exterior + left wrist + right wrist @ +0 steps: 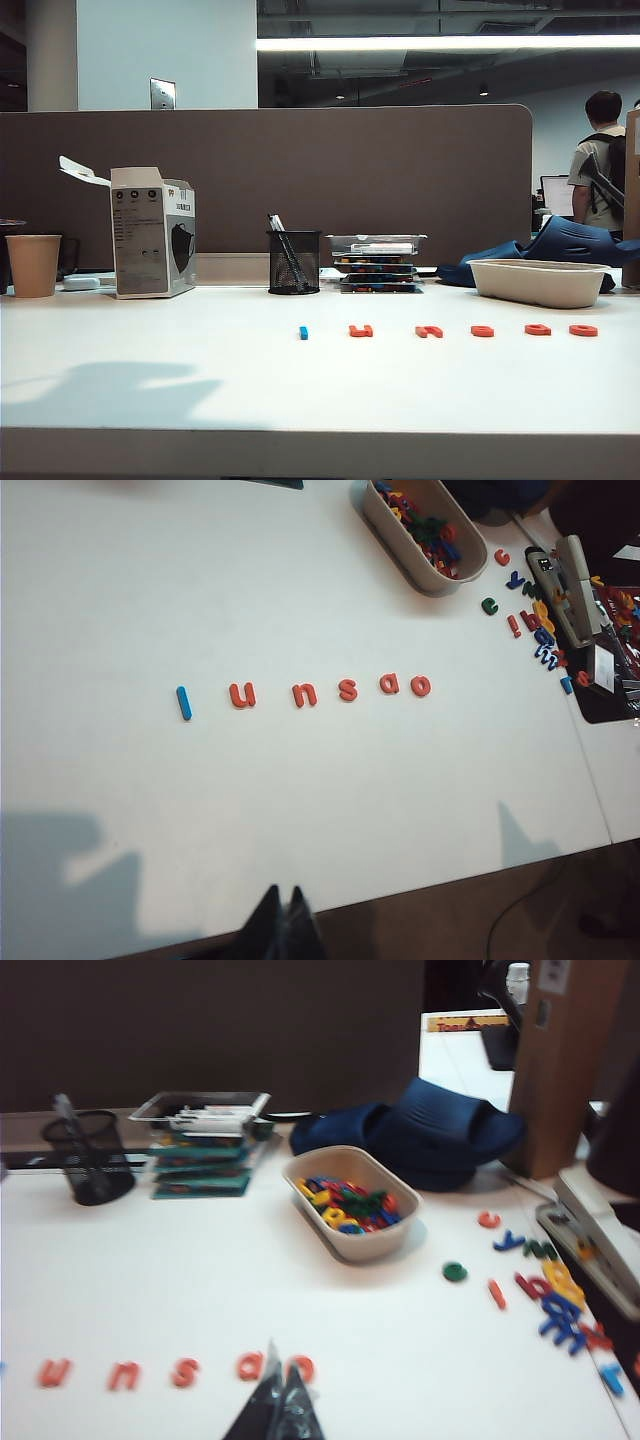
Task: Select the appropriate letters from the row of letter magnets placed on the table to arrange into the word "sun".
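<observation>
White tabletop (300, 800) — magnet row (305, 692) l-u-n-s-a-o mid-surface | s (347, 689), u (242, 694), n (304, 693): light, stiff, slick — pinch edges | left gripper (281, 920), right gripper (277, 1405) clenched, empty, hovering above.

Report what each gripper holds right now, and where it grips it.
Nothing is held. The left gripper and right gripper are both shut on nothing, above the table; the row of letter magnets lies untouched.
</observation>
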